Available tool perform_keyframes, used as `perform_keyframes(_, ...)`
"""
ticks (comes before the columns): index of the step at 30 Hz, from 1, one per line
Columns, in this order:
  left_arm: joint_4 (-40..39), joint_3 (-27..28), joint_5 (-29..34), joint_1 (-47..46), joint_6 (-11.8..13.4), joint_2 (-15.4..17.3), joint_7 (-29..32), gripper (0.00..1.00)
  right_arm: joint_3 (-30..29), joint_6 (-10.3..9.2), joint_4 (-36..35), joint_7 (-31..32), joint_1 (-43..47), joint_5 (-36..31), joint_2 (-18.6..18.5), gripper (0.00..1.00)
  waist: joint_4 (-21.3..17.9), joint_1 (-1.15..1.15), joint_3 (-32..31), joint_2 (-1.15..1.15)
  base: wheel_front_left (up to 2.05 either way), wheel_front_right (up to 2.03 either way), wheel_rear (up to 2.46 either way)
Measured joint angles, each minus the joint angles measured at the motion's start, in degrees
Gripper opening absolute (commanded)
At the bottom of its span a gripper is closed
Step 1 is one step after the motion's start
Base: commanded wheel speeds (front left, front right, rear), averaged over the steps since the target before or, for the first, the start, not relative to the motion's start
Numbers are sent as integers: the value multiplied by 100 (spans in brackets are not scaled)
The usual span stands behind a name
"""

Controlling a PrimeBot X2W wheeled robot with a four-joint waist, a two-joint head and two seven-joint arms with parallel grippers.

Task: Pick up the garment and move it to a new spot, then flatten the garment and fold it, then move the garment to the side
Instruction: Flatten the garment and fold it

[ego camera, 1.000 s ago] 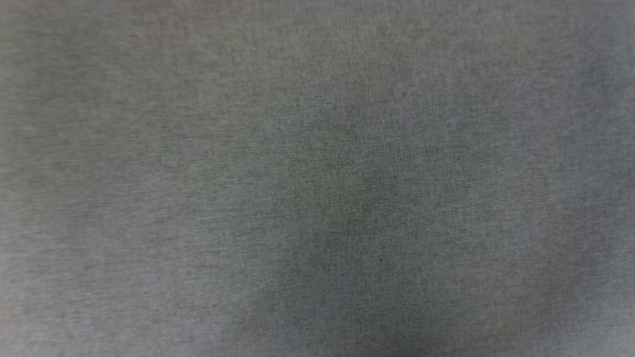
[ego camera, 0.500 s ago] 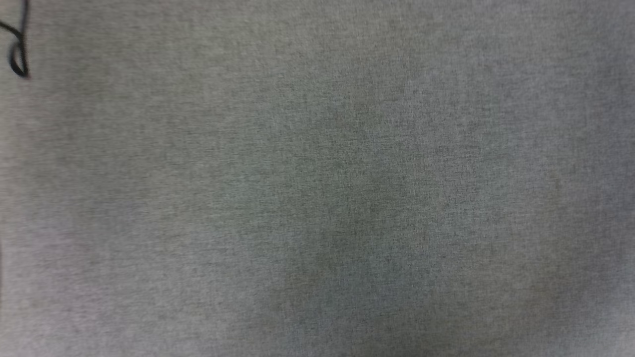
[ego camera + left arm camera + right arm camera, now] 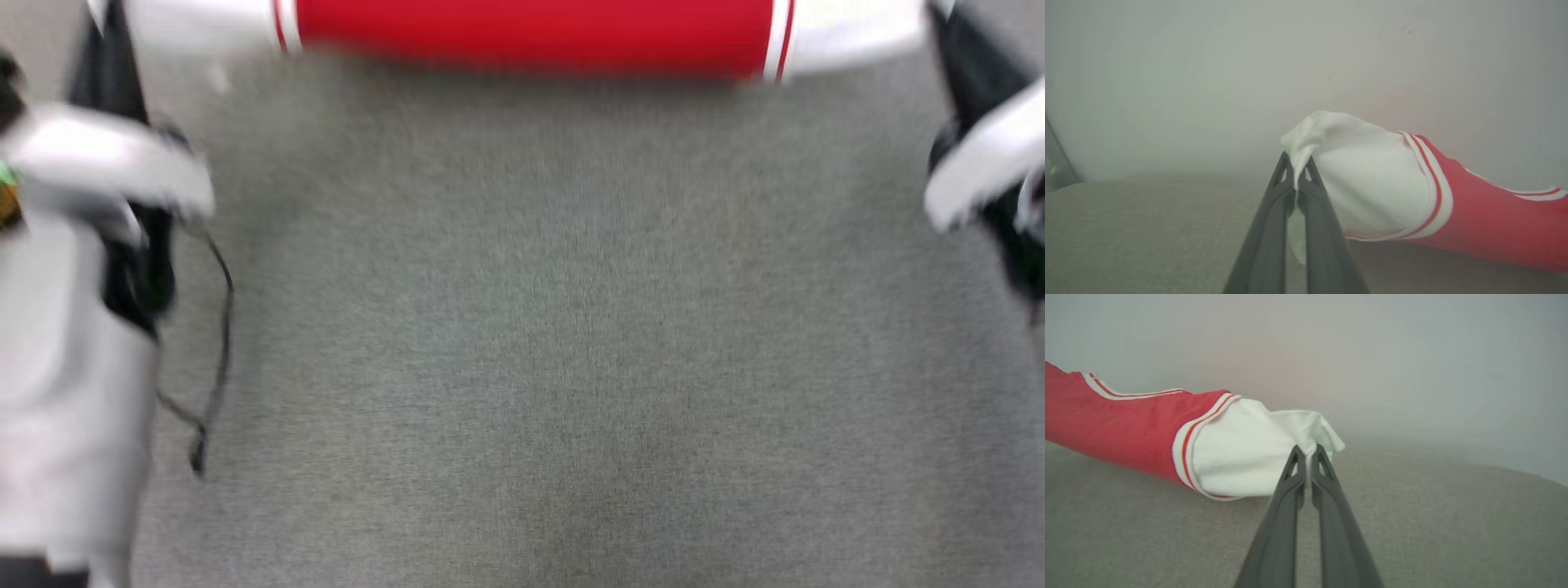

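Garment (image 3: 531, 33), a red shirt with white sleeves, hangs stretched in a band over the far part of the grey cloth surface (image 3: 571, 327). The left gripper (image 3: 1296, 165) and right gripper (image 3: 1308, 453) each pinch a sleeve tip, fingers pressed together. Soft, light and limp, it would likely sag wherever unsupported, so the sleeve ends and hem corners look like the best holds.

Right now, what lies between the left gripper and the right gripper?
The garment, stretched from left gripper to right gripper, red body across the head view's top.
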Motion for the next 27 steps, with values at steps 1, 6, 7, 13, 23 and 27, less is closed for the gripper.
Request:
perform_keyframes(1, -144, 13, 33, 304, 19, -35, 0, 0, -25, 0, -70, -11, 280, 57, -16, 0, 14, 0, -135, 0, 0, 0, 0)
perform_keyframes(6, -717, -51, 187, 1804, 99, -62, 0, 0, -200, -1, -535, 46, 1680, 230, -41, 0, 80, -1, -807, 0, 0, 0, 0)
perform_keyframes(7, -811, -91, 210, 2102, 141, -59, 1, 0, -254, 0, -639, 81, 1957, 242, -20, 0, 89, -1, -933, 0, 0, 0, 0)
perform_keyframes(13, -1495, -14, -7, 3716, 449, -79, 67, 0, -666, 0, -1222, 343, 3562, 198, 208, 0, 83, -2, -1535, 0, 0, 0, 0)
perform_keyframes(23, -2737, -126, 12, 5945, 1193, -9, 557, 0, -1546, 0, -2331, 1204, 5948, -140, 821, 0, 47, -2, -2206, 0, 0, 0, 0)
perform_keyframes(27, -3165, -135, -22, 6505, 1443, -70, 667, 0, -1890, -1, -2724, 1636, 6660, -358, 1140, 0, 106, -2, -2359, 0, 0, 0, 0)
